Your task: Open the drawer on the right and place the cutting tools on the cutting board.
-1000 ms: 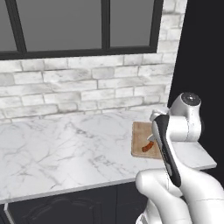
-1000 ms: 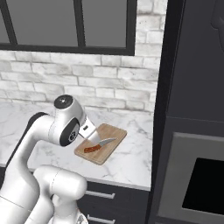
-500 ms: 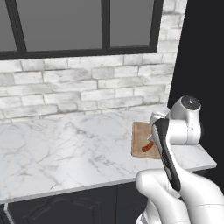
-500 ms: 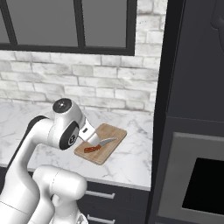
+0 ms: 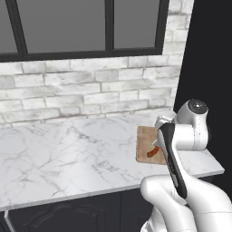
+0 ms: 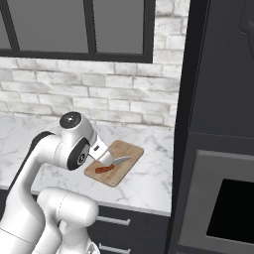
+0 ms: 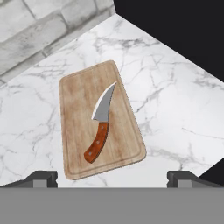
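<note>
I see the marble tabletop (image 7: 183, 109) running under the brick wall (image 5: 90, 90), and the cutting board (image 7: 74, 92) lies flat near its right end, by the dark cabinet (image 6: 218, 74). The knife (image 7: 99, 129) rests on the board — reddish handle, curved silver blade. My fingers (image 7: 43, 178) stand wide apart, holding nothing.

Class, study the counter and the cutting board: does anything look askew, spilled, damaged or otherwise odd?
Nothing stands out. The knife lies flat and whole on the cutting board, well inside its edges. The board sits flat on the marble counter, at a slight angle to the brick wall. No spill or damage shows.
</note>
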Available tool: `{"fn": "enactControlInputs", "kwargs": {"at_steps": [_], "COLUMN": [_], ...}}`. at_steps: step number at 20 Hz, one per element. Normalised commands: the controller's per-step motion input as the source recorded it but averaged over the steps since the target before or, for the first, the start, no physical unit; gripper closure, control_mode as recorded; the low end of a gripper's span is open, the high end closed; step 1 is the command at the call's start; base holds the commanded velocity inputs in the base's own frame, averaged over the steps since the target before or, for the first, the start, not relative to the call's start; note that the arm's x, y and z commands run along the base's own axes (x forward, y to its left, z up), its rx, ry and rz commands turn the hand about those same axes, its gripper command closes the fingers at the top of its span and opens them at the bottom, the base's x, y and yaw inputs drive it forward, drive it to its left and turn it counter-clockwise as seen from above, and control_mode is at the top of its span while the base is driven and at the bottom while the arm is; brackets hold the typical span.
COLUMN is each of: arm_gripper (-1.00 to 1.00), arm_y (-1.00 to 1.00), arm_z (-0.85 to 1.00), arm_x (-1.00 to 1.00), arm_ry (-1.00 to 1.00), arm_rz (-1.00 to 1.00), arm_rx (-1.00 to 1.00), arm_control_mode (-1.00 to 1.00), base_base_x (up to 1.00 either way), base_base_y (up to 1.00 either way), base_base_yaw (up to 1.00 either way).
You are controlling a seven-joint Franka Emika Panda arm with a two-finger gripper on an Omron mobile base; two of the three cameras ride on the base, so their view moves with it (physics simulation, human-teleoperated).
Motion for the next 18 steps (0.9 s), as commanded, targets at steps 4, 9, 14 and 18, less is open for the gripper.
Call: {"fn": "enactControlInputs", "kwargs": {"at_steps": [4, 9, 14, 18], "arm_gripper": [-1.0, -1.0, -1.0, -1.0], "arm_y": [0.0, 0.0, 0.0, 0.0], "arm_z": [0.0, -0.05, 0.0, 0.0], "arm_x": [0.0, -0.13, 0.0, 0.0], "arm_ry": [0.0, 0.01, 0.0, 0.0], "arm_rz": [0.0, 0.0, 0.0, 0.0], "arm_rx": [0.0, 0.0, 0.0, 0.0], "arm_control_mode": [-1.0, 1.0, 1.0, 1.0], "base_base_x": [0.0, -0.25, -0.69, -0.68], "base_base_y": [0.0, -0.06, -0.24, -0.28], "base_base_yaw": [0.0, 0.0, 0.0, 0.0]}}
